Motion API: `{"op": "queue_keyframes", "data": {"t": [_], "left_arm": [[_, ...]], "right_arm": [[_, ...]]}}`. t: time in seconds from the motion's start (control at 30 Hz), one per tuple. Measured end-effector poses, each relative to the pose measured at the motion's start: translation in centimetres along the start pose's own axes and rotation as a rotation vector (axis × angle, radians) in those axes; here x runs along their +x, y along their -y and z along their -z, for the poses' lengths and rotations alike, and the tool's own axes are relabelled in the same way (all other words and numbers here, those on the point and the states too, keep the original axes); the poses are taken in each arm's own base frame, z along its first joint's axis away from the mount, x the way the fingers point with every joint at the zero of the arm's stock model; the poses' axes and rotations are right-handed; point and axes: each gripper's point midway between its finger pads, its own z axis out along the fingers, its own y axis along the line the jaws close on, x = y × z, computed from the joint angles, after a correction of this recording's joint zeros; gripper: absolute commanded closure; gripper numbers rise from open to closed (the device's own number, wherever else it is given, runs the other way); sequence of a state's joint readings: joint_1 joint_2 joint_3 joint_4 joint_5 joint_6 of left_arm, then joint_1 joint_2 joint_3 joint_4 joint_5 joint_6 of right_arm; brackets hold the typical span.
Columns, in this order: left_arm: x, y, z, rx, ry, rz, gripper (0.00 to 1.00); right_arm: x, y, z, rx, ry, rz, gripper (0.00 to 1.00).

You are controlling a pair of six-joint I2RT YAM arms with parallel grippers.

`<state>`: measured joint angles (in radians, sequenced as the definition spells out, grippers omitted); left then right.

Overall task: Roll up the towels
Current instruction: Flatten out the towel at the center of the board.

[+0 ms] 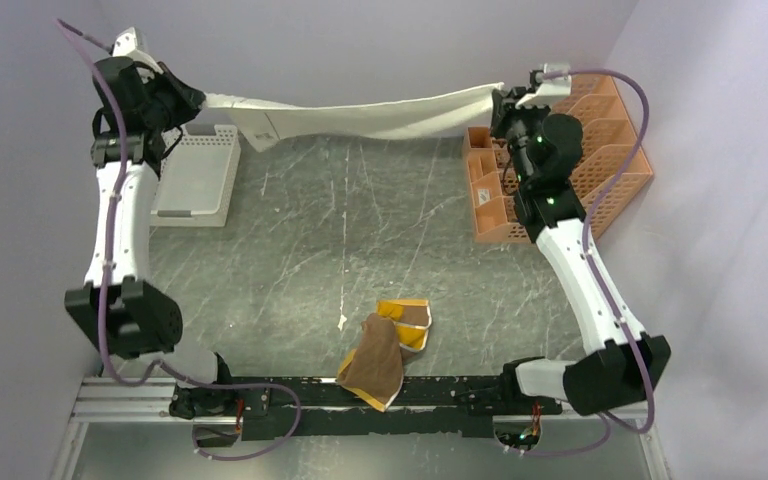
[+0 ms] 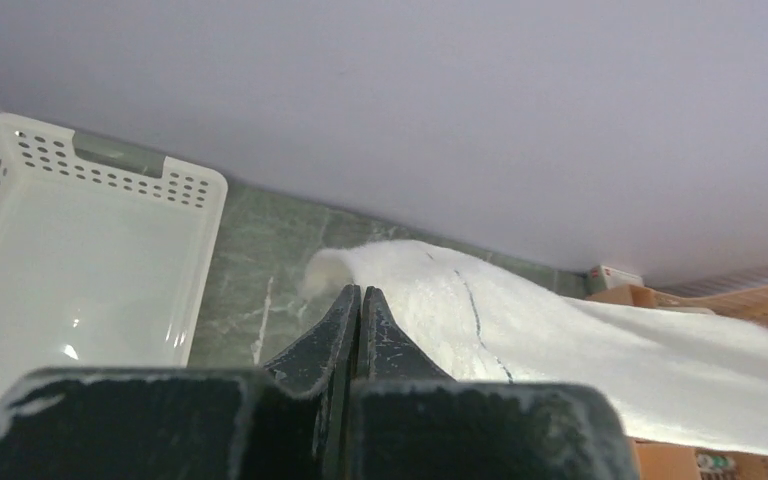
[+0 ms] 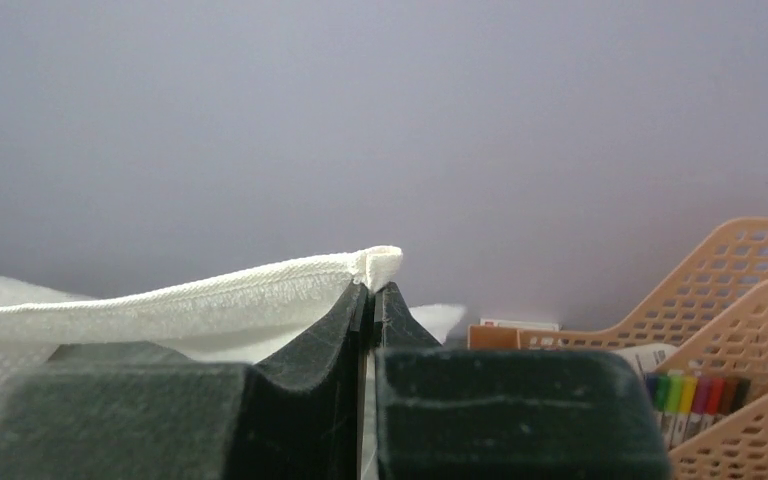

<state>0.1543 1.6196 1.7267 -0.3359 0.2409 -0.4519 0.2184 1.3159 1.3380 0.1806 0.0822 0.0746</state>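
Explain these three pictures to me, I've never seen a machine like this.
This is a robot with two arms bolted at the near edge of a grey marbled table. The wide picture looks down from above and behind them; the other two come from cameras on each wrist, looking along their own black fingers. The left gripper and right gripper are each pinched shut on an end of a cream-white towel, stretched in the air between them. A brown towel with a yellow underside lies crumpled near the arms' bases. A white plastic basket sits at the left, an orange desk organizer with coloured markers at the right.
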Motion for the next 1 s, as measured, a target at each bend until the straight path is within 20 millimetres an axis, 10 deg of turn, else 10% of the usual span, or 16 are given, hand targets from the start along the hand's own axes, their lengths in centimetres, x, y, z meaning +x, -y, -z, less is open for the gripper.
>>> {"op": "queue_keyframes", "data": {"t": [0.4,0.6,0.77,1.0], "left_arm": [[-1.0,4.2,15.0,0.048,0.152,-0.036,0.93],[0.7,2.9,15.7,0.002,0.134,-0.026,0.93],[7.6,-1.7,9.9,-0.084,-0.052,0.027,0.93],[22.7,-9.5,1.4,-0.257,-0.418,0.137,0.93]], "right_arm": [[-2.2,-1.4,10.2,-0.111,0.086,-0.090,1.00],[-2.2,-1.8,10.5,-0.131,0.114,-0.133,1.00],[7.8,-1.8,6.5,-0.095,-0.095,-0.175,1.00],[25.8,-0.8,2.8,0.000,-0.473,-0.167,1.00]]}}
